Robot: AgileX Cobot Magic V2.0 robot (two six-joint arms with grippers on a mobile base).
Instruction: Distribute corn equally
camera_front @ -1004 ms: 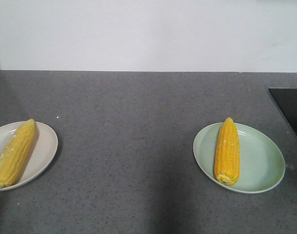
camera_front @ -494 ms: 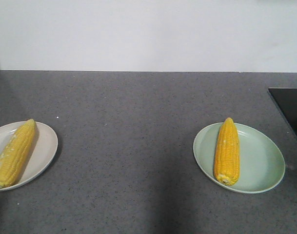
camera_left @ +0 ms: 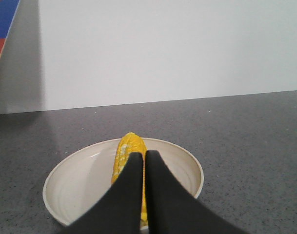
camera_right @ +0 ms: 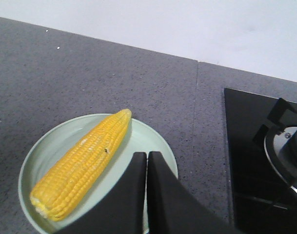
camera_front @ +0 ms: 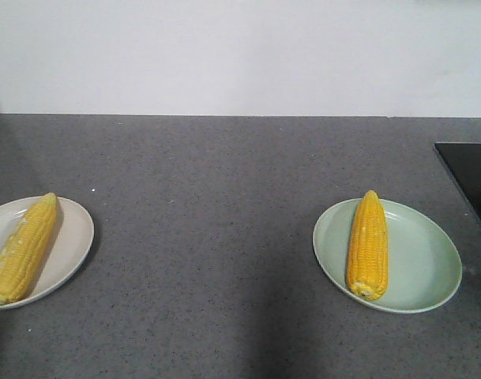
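Observation:
One yellow corn cob [camera_front: 20,251] lies lengthwise in a cream plate [camera_front: 73,237] at the left edge of the grey counter. A second corn cob [camera_front: 367,245] lies in a pale green plate [camera_front: 426,264] on the right. Neither gripper shows in the front view. In the left wrist view my left gripper [camera_left: 145,155] is shut and empty, held back in front of the cream plate [camera_left: 80,178]. In the right wrist view my right gripper [camera_right: 147,156] is shut and empty, held back in front of the green plate [camera_right: 153,141].
A black glass hob [camera_right: 258,161] with a burner [camera_right: 287,151] sits right of the green plate; its corner shows in the front view [camera_front: 469,178]. A white wall [camera_front: 240,55] backs the counter. A blue and red panel [camera_left: 3,29] leans at far left.

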